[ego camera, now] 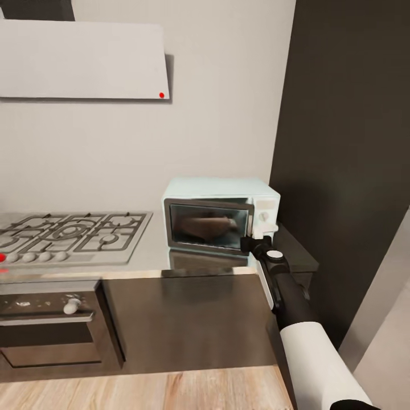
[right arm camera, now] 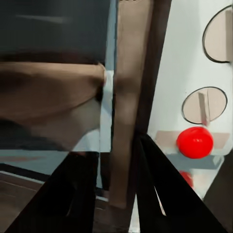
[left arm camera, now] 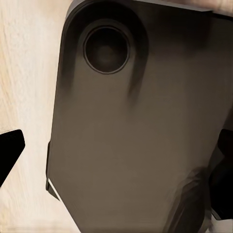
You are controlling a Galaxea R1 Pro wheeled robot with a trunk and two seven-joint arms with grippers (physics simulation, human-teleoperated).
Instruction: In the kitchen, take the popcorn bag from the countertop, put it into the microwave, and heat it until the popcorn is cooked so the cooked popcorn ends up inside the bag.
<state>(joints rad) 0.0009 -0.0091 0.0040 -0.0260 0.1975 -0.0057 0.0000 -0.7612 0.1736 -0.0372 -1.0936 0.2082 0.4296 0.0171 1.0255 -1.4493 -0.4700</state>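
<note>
gas hob (ego camera: 71,234), oven (ego camera: 51,327) below, range hood (ego camera: 85,60) above.

The right arm (ego camera: 310,336) stretches forward from the lower right of the head view, white forearm leading into a black wrist. Its gripper (ego camera: 254,240) sits at the microwave's (ego camera: 221,213) front lower right corner. In the right wrist view the two dark fingers (right arm camera: 73,194) straddle the door's vertical handle (right arm camera: 127,97) (contact unclear).
</note>
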